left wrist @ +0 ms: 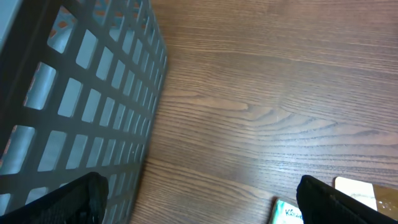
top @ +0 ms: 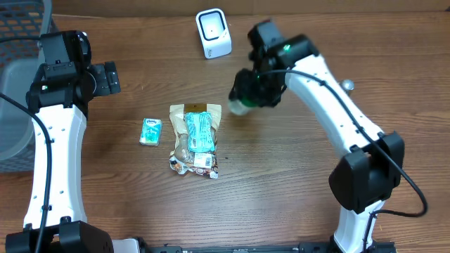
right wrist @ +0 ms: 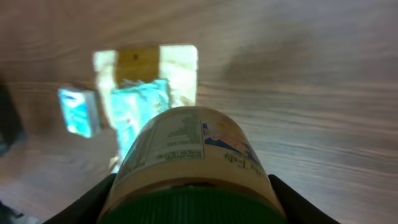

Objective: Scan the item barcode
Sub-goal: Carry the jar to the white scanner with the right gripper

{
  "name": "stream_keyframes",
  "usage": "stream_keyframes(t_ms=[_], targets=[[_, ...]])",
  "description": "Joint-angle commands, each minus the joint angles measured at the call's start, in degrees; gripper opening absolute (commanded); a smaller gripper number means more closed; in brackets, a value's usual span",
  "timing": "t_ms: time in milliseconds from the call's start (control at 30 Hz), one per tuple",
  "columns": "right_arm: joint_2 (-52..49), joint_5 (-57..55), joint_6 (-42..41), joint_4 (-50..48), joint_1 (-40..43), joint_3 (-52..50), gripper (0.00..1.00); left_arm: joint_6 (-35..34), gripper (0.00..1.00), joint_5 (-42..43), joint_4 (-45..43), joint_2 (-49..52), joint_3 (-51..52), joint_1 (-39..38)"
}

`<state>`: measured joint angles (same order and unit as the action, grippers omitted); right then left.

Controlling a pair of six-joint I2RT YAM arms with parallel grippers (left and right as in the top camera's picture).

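My right gripper [top: 254, 90] is shut on a cream bottle [top: 239, 107] with a green cap, holding it above the table below and right of the white barcode scanner [top: 213, 33]. In the right wrist view the bottle [right wrist: 186, 146] fills the space between the black fingers [right wrist: 292, 200], its printed label facing up. I cannot make out a barcode. My left gripper [top: 107, 77] is open and empty at the left. In its own wrist view the left gripper [left wrist: 199, 205] hovers over bare wood.
A snack bag [top: 195, 138] lies mid-table with a small teal tissue pack [top: 150, 131] to its left. Both show above and left of the bottle in the right wrist view: the bag [right wrist: 149, 81] and the pack [right wrist: 78, 111]. A grey mesh basket [top: 14, 105] stands at the left edge.
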<state>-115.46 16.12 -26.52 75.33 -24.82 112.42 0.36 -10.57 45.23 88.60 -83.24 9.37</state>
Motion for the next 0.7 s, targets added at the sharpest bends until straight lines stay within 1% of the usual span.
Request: stream_keyframes(t_ms=[0,100,233,400,667], targets=[[2.1,-0.8,5.3,4.1,0.5,11.4,0.04,-0.6,1.0,0.1,0.0,-0.8,-0.9,-0.4],[2.1,-2.0,7.4,6.0,0.5,16.6,0.04,-0.6,1.0,0.1,0.0,-0.8,-0.9,-0.4],[1.5,-6.5,7.6,0.6,0.5,16.2,0.04,-0.6,1.0,0.1,0.0,-0.8,-0.9,-0.4],[-2.5,-8.8,8.9,-9.8,0.5,14.9,0.04,-0.6,1.0,0.1,0.0,-0.8,-0.9,-0.4],[-10.3,-14.6,12.9,-31.3,0.5,14.9,0.04,-0.6,0.99,0.1,0.0,-0.8,-0.9,-0.4]])
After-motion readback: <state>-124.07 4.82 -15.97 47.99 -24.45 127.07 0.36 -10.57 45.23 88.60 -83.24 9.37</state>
